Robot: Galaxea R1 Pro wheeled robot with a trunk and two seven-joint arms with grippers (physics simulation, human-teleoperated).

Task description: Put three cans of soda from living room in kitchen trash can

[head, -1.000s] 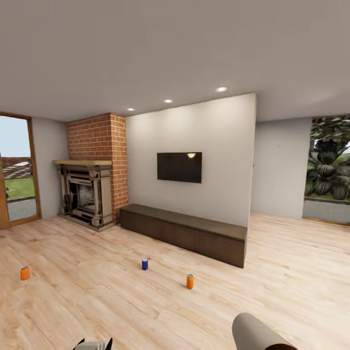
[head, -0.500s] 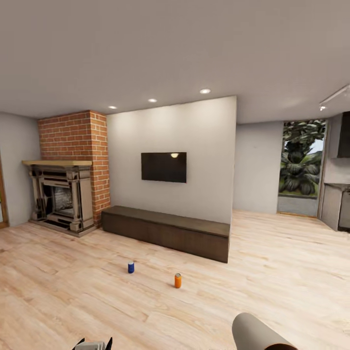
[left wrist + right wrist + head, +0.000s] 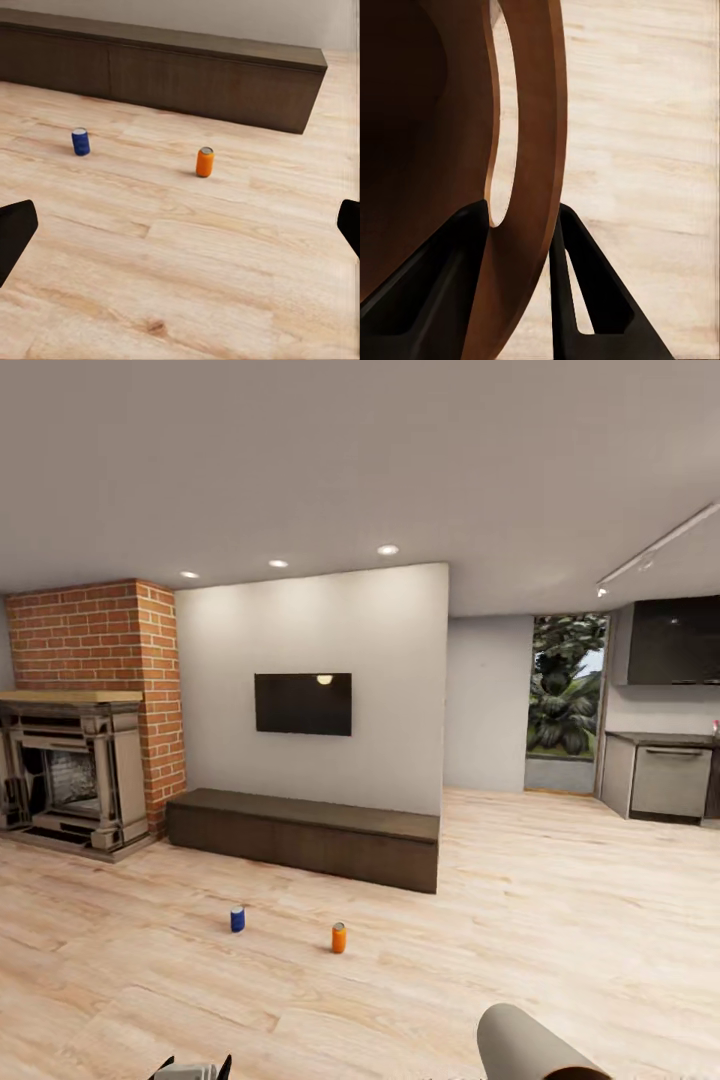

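Note:
Two cans of soda stand upright on the wooden floor of the living room: a blue can [image 3: 237, 919] [image 3: 80, 141] and, to its right, an orange can [image 3: 339, 937] [image 3: 205, 161]. The third can is out of view. My left gripper [image 3: 195, 1066] [image 3: 182, 225] is open and empty, well short of both cans. My right gripper [image 3: 521, 255] is shut on the rim of the tash can [image 3: 528, 1045]; its brown inner wall [image 3: 427, 150] sits between the two fingers.
Behind the cans runs a long low dark-brown bench [image 3: 305, 835] under a wall-mounted TV [image 3: 303, 703]. A red brick column [image 3: 100, 635] with a fireplace [image 3: 65, 770] stands at left. At far right are kitchen cabinets [image 3: 670, 640] and a steel appliance [image 3: 672, 780].
The camera has turned to the right, so the whole picture slid left. The left orange can and the left door left the frame, and the kitchen came into view at right.

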